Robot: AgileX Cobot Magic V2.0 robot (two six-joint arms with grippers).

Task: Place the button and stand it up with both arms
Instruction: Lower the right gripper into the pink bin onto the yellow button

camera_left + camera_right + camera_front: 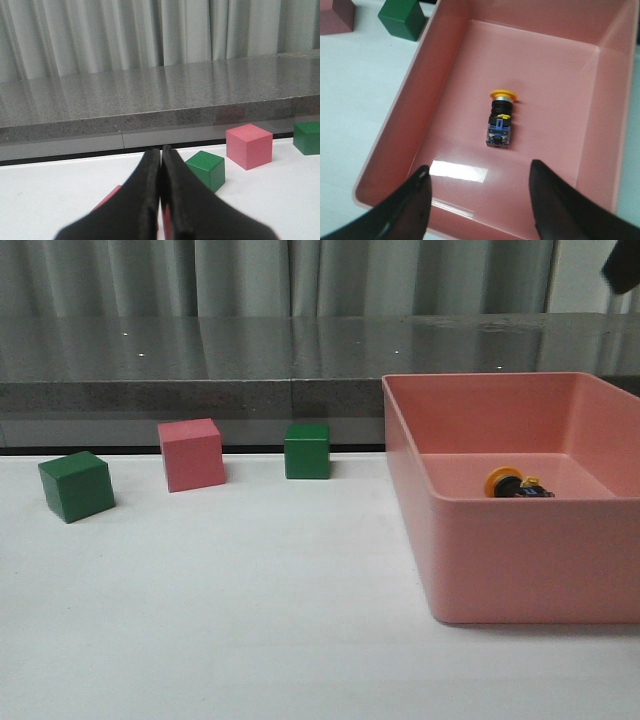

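The button (515, 485) lies on its side on the floor of the pink bin (520, 570), yellow cap towards the left. In the right wrist view the button (500, 120) lies ahead of my right gripper (477, 170), which is open and empty above the bin's near wall, its fingers apart from the button. A bit of the right arm (622, 265) shows at the front view's top right corner. My left gripper (161, 150) is shut, with nothing seen between its fingers, well above the white table; it is out of the front view.
On the white table stand a green cube (76, 485), a pink cube (191, 454) and a second green cube (306, 450), left of the bin. A pink block (107, 200) lies partly hidden under my left fingers. A grey stone ledge (200, 390) runs along the back.
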